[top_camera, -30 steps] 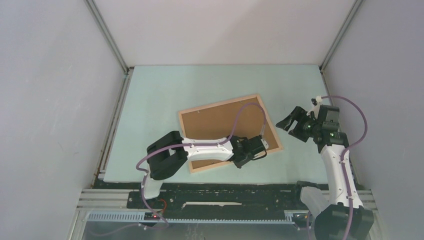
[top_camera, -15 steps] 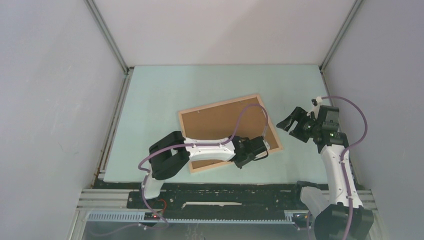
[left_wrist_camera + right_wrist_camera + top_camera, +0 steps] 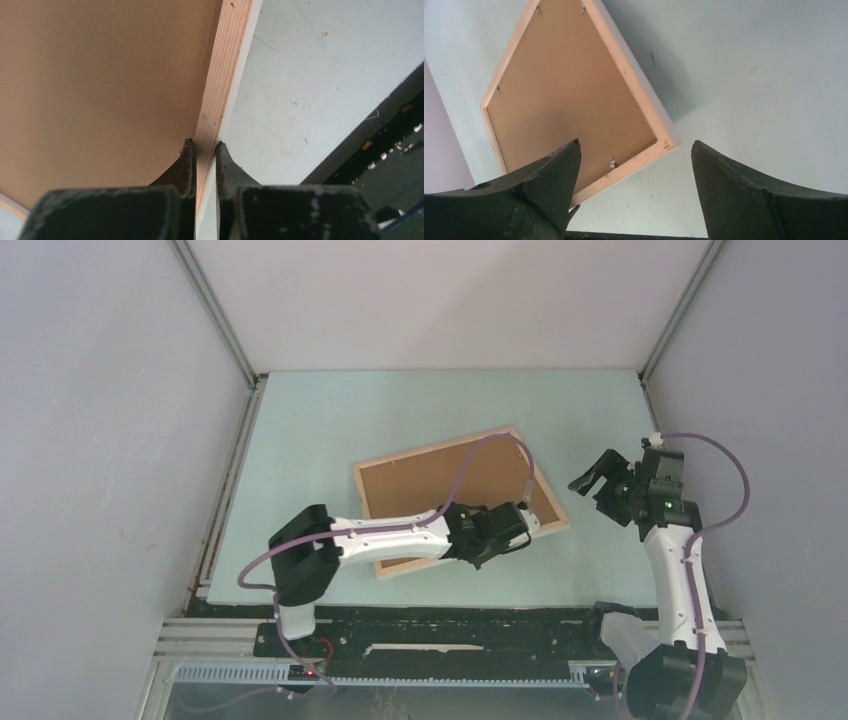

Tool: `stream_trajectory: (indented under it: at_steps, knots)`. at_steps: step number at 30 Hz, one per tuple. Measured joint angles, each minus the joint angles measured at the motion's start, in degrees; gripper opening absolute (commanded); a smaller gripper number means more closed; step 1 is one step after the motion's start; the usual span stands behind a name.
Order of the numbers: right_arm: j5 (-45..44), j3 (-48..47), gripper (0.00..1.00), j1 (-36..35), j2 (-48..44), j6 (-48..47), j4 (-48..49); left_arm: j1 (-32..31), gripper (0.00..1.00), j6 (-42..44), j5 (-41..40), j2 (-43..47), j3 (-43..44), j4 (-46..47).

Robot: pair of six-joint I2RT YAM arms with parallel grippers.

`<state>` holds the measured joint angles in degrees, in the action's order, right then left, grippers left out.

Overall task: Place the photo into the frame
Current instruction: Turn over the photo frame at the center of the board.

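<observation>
At the picture's centre, the thin pale-wood rectangular frame (image 3: 435,446) is tilted, its near side lifted off the pale-green table (image 3: 400,405). The photo (image 3: 410,485) sits inside, brown cork-like back up. The left gripper (image 3: 204,150) pinches the frame's lower-right rail. The right gripper (image 3: 635,145) hovers apart at right, jaws spread.

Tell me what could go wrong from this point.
1. The left gripper pinches only the thin rail of the frame, so the frame may twist or slip.
2. The right gripper hangs open, apart from the frame, giving no support.
3. The brown board may shift as the frame tilts.
</observation>
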<state>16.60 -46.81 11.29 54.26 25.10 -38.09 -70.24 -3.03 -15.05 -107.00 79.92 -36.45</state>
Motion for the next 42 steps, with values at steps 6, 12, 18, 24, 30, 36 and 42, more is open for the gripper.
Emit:
stream_trajectory:
  at_steps: [6,12,18,24,30,36,42]
  knots:
    - [2.1,-0.7,0.97,1.2,5.0,2.9,0.0,0.2,0.0,0.5,-1.6,5.3,0.4,-3.0]
    - [7.6,0.0,0.97,1.8,7.8,6.4,1.2,0.2,0.0,1.0,-2.7,6.6,0.4,-5.3]
    - [14.1,4.5,0.96,-0.4,10.6,10.5,5.4,0.2,0.0,1.6,-2.9,6.6,0.5,-6.5]
    - [17.0,10.1,0.93,-6.1,10.8,17.7,11.6,0.2,0.0,1.6,-3.6,6.6,2.4,-8.2]
    - [16.9,11.8,0.77,-9.0,12.4,23.3,17.4,0.3,0.0,1.6,-4.2,6.6,3.0,-8.3]
    - [14.3,13.9,0.19,-12.4,12.7,28.5,21.5,0.3,0.0,2.0,-5.7,6.6,3.1,-9.6]
    - [15.7,14.1,0.0,-13.7,11.3,37.6,26.6,0.3,0.37,1.4,-8.7,7.0,4.7,-10.4]
